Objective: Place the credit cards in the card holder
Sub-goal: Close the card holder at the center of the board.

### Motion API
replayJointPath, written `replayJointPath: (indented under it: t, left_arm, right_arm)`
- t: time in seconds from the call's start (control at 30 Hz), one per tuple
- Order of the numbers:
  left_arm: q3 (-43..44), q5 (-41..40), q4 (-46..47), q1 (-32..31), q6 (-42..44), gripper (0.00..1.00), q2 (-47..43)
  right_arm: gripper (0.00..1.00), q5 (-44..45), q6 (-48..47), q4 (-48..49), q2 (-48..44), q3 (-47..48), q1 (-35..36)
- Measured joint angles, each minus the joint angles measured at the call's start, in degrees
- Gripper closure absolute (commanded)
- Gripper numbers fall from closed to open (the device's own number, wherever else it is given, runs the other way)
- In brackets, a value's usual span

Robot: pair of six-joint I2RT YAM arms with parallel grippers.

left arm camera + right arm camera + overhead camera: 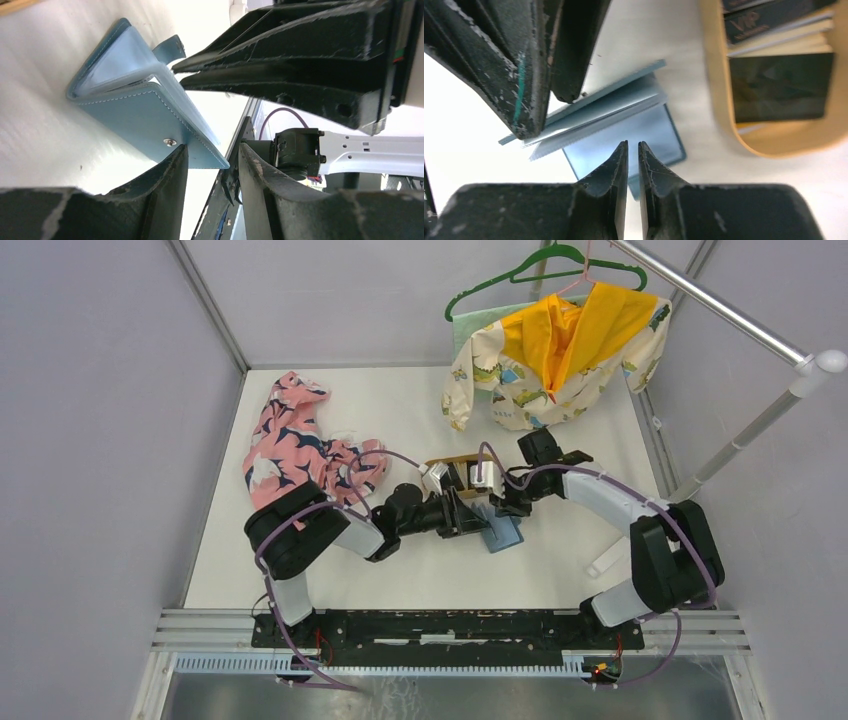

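The teal card holder (145, 115) lies open on the white table, its flaps spread apart; it also shows in the top view (503, 535). My left gripper (212, 150) is open, with one fingertip (175, 160) touching the lower flap beside its snap. The flap's corner reaches into the gap. My right gripper (633, 145) hovers over the card holder (644, 132) with its fingers a narrow slit apart and nothing between them. In the left wrist view its tips (176, 74) point into the fold. Dark credit cards (781, 87) lie in a tan wooden tray (724, 125).
A pink floral cloth (290, 440) lies at the back left. A yellow and printed garment (550, 350) hangs on a green hanger from a metal rail (720, 310) at the back right. Both arms crowd the table's middle.
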Motion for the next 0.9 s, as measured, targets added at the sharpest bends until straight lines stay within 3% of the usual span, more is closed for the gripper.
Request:
replayJointPath:
  t: [0.27, 0.5, 0.7, 0.73, 0.8, 0.83, 0.9]
  left_arm:
    - [4.24, -0.22, -4.04, -0.09, 0.55, 0.51, 1.29]
    - [9.60, -1.62, -9.31, -0.33, 2.62, 0.54, 4.31]
    - [12.46, -4.13, -16.09, -0.46, 5.20, 0.55, 5.51]
    - [12.74, -4.61, -17.18, -0.48, 5.60, 0.56, 5.57]
    - [13.33, -5.44, -19.15, -0.68, 6.21, 0.62, 5.57]
    - [13.73, -5.88, -19.96, -0.76, 6.40, 0.64, 5.64]
    - [14.53, -6.38, -21.59, -0.98, 6.95, 0.68, 5.79]
  right_arm:
    - [0.77, 3.93, 2.84, 4.66, -3.30, -2.08, -4.70]
    - [0.67, 5.42, 6.21, 7.82, -3.19, -2.97, -8.68]
    - [0.64, 3.91, 6.67, 12.70, -11.28, -7.34, -10.97]
    - [0.57, 3.23, 6.62, 13.94, -13.35, -8.39, -11.15]
    - [0.30, 0.74, 6.12, 18.75, -19.85, -12.52, -11.61]
    - [0.03, -1.14, 5.29, 20.61, -24.00, -15.08, -11.74]
    - [0.02, -5.44, 2.01, 20.85, -28.85, -17.99, -11.78]
